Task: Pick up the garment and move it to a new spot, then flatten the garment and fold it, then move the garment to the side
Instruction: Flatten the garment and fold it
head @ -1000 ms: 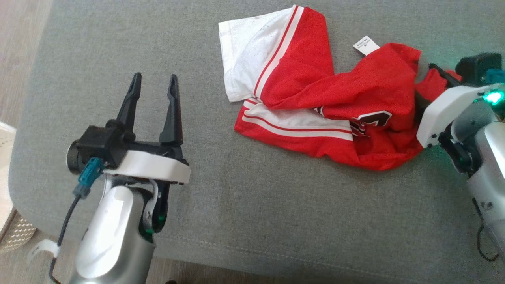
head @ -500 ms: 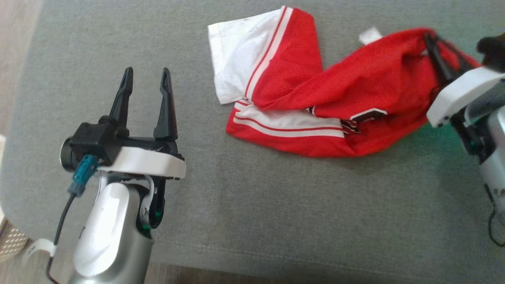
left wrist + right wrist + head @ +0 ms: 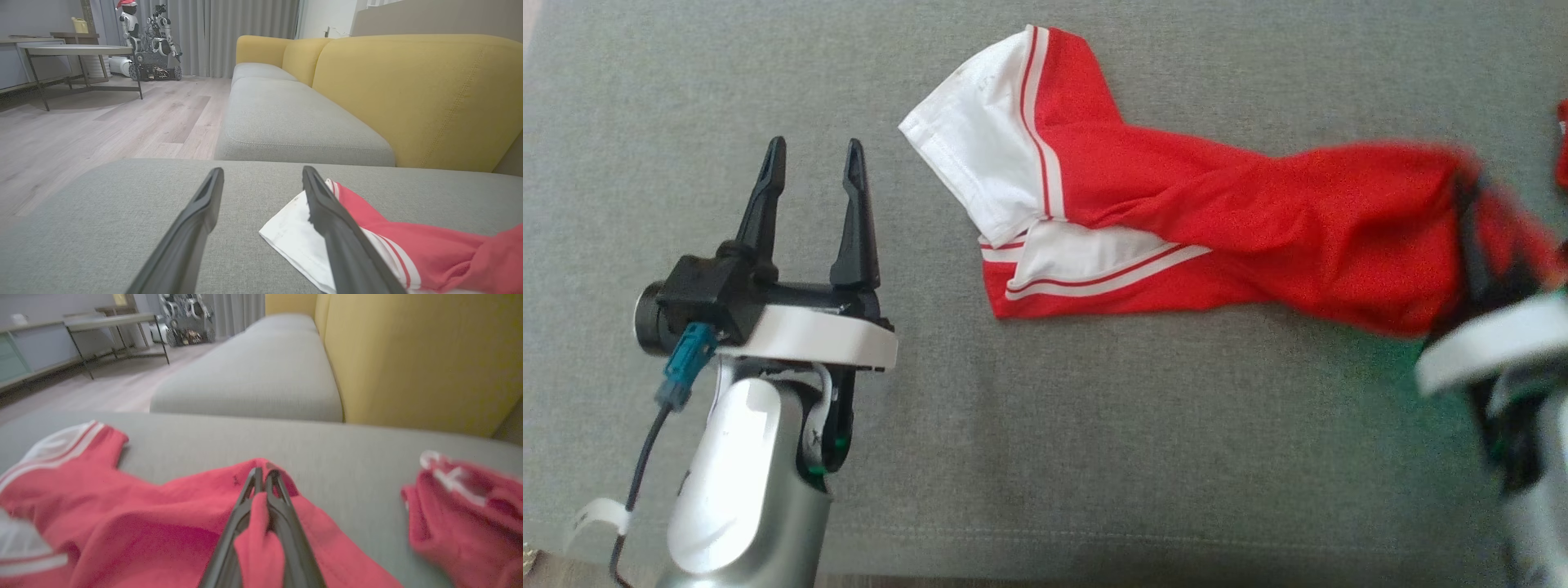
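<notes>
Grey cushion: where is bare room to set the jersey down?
Bare fabric runs between the open left gripper and the jersey, and along the cushion toward its near edge. Crowded at right, where the right gripper grips the jersey.

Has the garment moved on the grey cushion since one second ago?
Yes. The right gripper, shut on the garment, has drawn its right end rightward along the grey cushion, stretching it out.

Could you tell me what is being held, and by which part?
The right gripper is shut on the red-and-white fabric garment, pinching a red fold at its right end; the open left gripper holds nothing.
</notes>
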